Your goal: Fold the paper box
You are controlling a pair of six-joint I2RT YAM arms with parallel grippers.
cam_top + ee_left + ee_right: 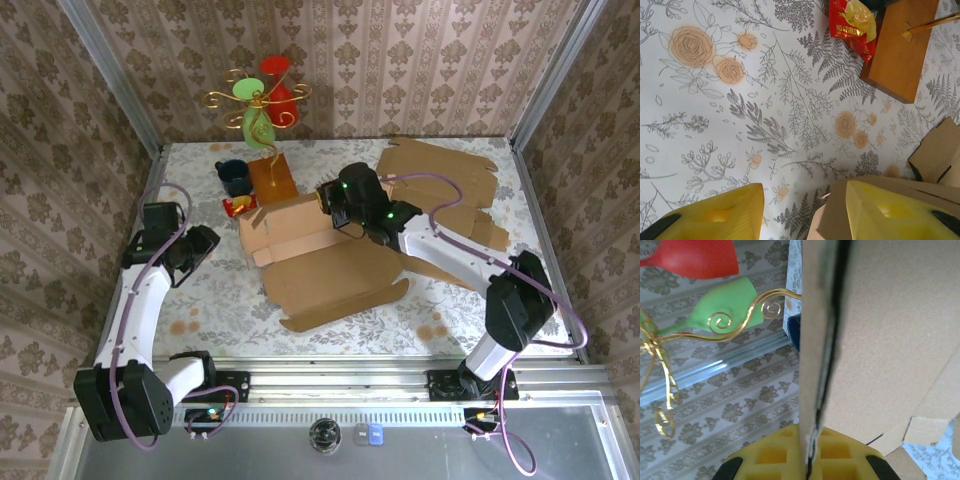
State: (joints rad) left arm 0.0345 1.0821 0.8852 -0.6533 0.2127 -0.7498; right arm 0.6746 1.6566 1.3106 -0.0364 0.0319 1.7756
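Observation:
The paper box [318,258] is brown cardboard, partly folded, lying mid-table with its rear wall raised and a wide flap spread toward the near edge. My right gripper [334,212] is shut on the top edge of that raised wall. In the right wrist view the doubled cardboard edge [820,340] runs straight down into the pinch between the yellow pads [767,457]. My left gripper [206,246] hovers just left of the box, open. In the left wrist view its yellow fingers [715,215] stand wide apart, and a corner of the box [837,222] lies beside the right-hand finger.
Another flat cardboard blank [445,172] lies at the back right. A wooden base [272,176] with a gold wire stand carries green and red cups [262,100]. A dark mug [234,177] and a red snack packet [240,206] sit behind the box's left corner.

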